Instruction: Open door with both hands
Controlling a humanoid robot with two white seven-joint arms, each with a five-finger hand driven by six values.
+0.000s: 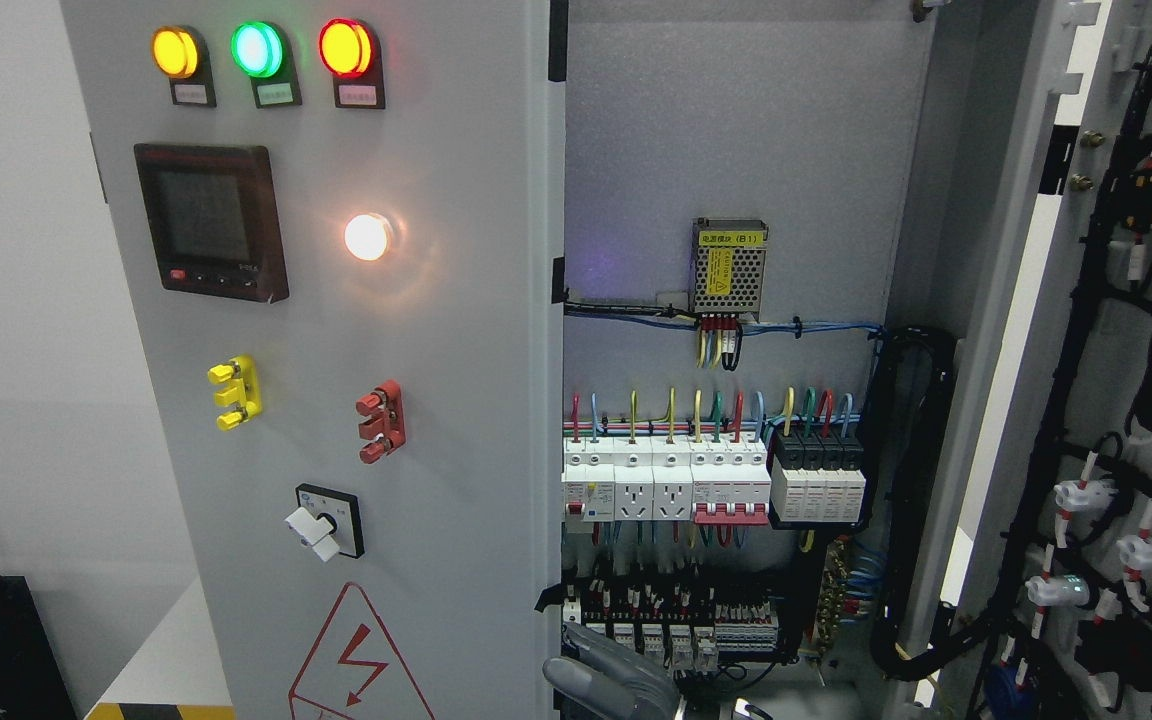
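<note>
Only a grey part of my hand shows at the bottom edge, and I cannot tell which arm it belongs to or how its fingers are set. Just left of it hangs the left door. The right door stands swung open, well apart, baring the breakers.

A single grey robot hand shows at the bottom edge, near the middle, only partly in frame. Its arm's side cannot be told. No other limb is visible.
</note>
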